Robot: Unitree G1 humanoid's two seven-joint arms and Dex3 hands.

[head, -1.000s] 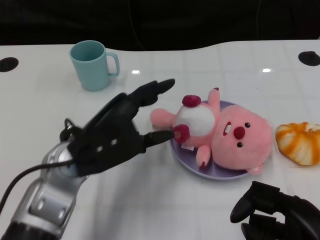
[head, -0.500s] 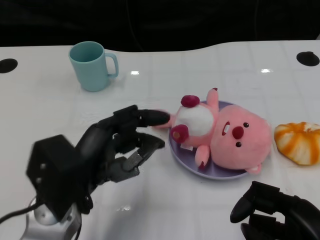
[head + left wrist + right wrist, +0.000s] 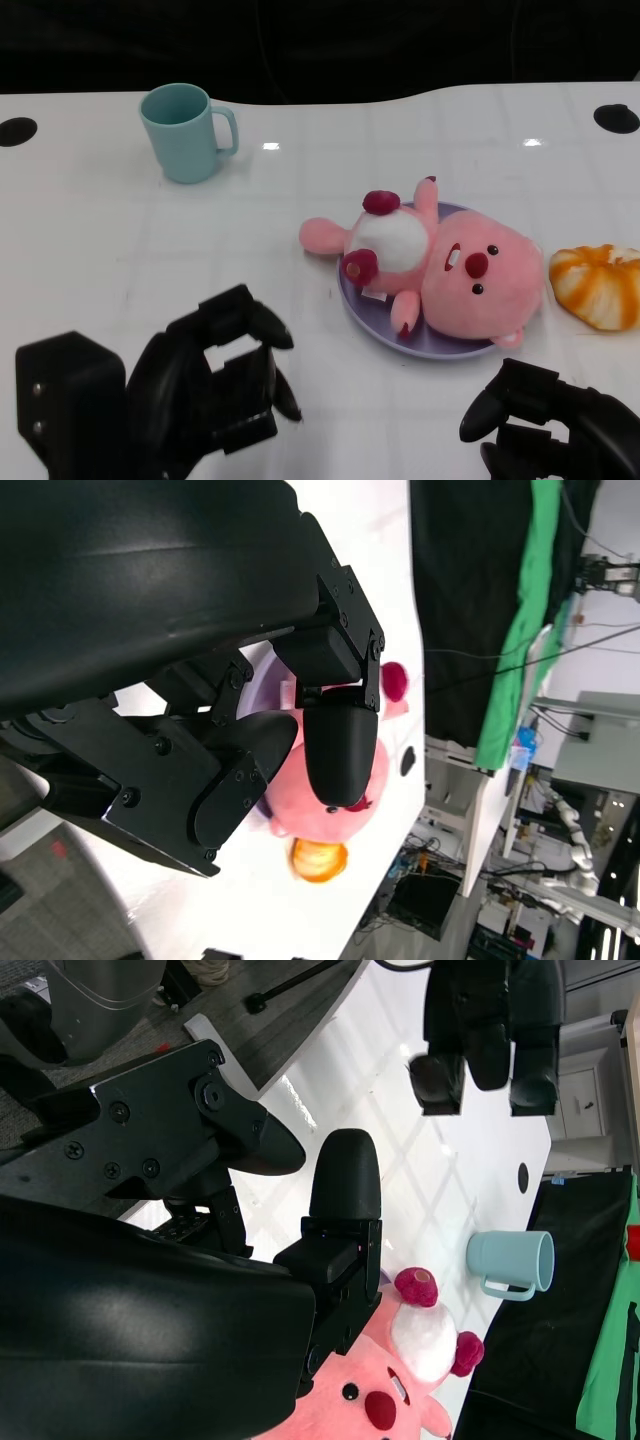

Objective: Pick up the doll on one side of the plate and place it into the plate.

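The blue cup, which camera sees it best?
The head view: the whole cup, handle included, stands upright on the table. The right wrist view shows it small and turned sideways. The left wrist view doesn't show it.

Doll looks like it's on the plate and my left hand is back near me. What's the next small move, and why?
Probably just keep the left hand clear and lower it to rest. The pink plush doll already lies across the purple plate, its tail, feet and an arm poking over the rim, and neither hand touches it. The right hand holds nothing.
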